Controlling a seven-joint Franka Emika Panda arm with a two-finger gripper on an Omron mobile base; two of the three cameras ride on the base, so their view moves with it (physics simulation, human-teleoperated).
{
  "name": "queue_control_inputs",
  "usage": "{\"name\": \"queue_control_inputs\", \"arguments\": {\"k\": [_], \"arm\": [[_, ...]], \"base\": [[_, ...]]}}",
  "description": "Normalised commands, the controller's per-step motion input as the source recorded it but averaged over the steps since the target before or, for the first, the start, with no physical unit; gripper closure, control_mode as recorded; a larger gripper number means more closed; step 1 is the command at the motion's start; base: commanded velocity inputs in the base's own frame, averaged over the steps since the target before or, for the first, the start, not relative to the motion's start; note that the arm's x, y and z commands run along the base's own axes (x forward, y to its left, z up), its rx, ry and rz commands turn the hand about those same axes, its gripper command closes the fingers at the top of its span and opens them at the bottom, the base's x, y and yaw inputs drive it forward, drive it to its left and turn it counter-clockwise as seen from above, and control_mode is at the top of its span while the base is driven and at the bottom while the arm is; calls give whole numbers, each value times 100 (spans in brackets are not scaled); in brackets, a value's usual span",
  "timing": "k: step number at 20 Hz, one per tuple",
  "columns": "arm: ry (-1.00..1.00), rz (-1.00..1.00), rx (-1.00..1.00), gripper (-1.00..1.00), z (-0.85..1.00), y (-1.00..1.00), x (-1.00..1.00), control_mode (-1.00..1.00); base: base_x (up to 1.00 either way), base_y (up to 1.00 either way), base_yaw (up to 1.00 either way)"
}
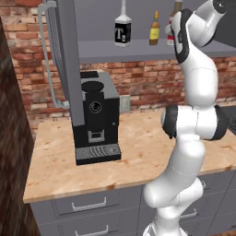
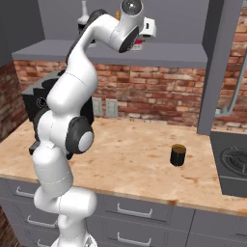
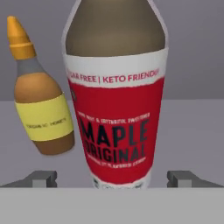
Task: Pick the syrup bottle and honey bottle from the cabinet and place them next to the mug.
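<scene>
The syrup bottle [image 3: 116, 109], brown with a red "maple original" label, stands upright on the grey cabinet shelf [image 3: 197, 131], close in front of the hand. My gripper [image 3: 113, 179] is open, one fingertip [image 3: 41, 178] on each side of the bottle's base and apart from it. The honey bottle [image 3: 43, 113], amber with a yellow label, stands just left of the syrup bottle. In the left base view the honey bottle [image 1: 154, 30] stands on the shelf [image 1: 106, 48], with the syrup bottle [image 1: 171, 27] mostly behind my arm. The black mug [image 2: 178, 155] sits on the wooden counter [image 2: 135, 159].
A black bottle with a white "T" label [image 1: 122, 30] stands left of the honey bottle. A big black coffee machine [image 1: 94, 120] sits on the counter below. Open grey cabinet doors [image 1: 69, 60] [image 2: 217, 62] hang at both sides. A stove [image 2: 234, 161] lies right of the mug.
</scene>
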Motion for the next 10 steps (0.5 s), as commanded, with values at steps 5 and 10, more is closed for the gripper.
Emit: {"name": "queue_control_inputs", "arguments": {"k": [5,10], "arm": [[1,0,0,-100,-2,0,23,-100],[1,0,0,-100,0,0,17,-100]], "base": [[0,0,0],[0,0,0]]}}
